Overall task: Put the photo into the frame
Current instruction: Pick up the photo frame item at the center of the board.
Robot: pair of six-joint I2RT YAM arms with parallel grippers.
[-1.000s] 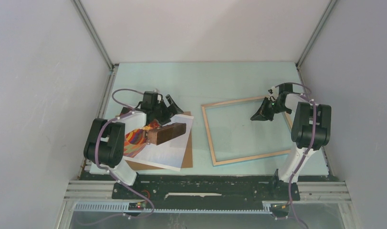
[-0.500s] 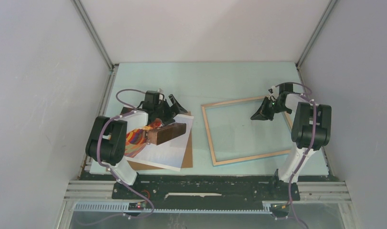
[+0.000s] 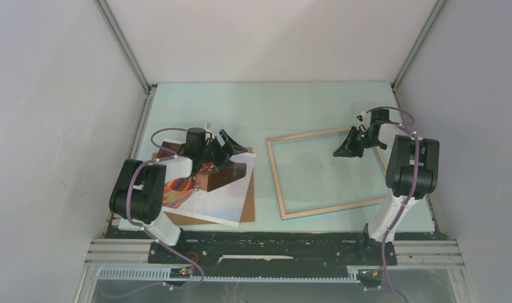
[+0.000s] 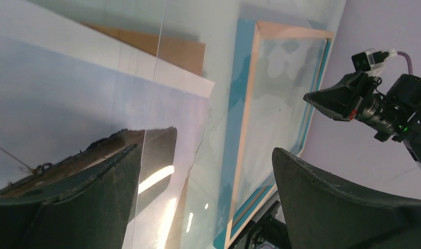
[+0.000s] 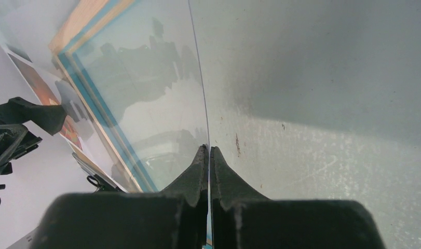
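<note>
The photo lies flat on a brown board, left on the bench. A bench strip parts it from the frame. The left jaws hang wide apart over the photo's far edge. The right jaws pinch a clear sheet's edge.

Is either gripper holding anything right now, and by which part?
The right gripper is shut on a thin clear pane, pinching one edge between its fingertips. The left gripper is open and holds nothing.
</note>
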